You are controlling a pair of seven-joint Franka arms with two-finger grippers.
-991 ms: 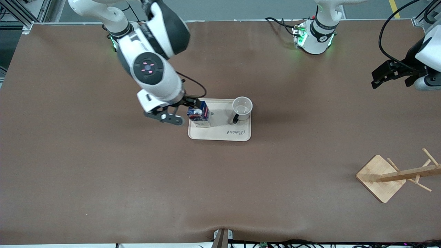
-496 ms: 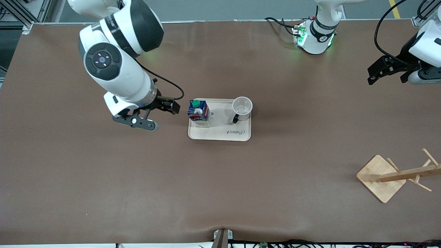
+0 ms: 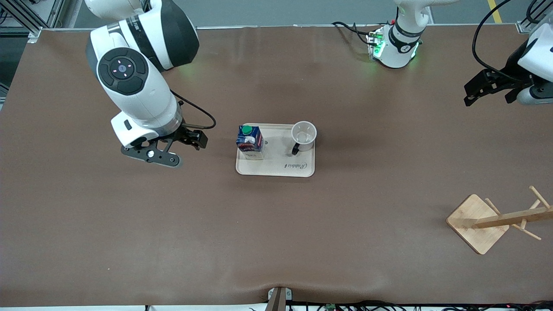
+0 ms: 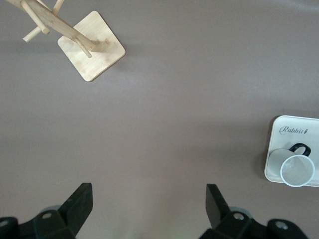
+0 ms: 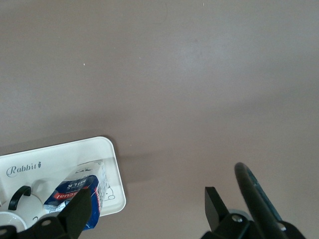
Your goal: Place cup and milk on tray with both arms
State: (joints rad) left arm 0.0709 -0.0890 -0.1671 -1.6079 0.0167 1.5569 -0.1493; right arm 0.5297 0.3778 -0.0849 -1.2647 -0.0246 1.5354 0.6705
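Front view shows you the milk (image 3: 249,139) and cup (image 3: 303,135) standing on the tray (image 3: 276,166); both look light, and the tray's rim looks best to grab. Right gripper (image 3: 183,144) and left gripper (image 3: 488,88) hang wide, empty.

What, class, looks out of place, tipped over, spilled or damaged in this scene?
Nothing stands out. The milk and the cup both stand upright on the tray, apart from each other. The right gripper and left gripper are open, holding nothing. The wooden rack stands toward the left arm's end.
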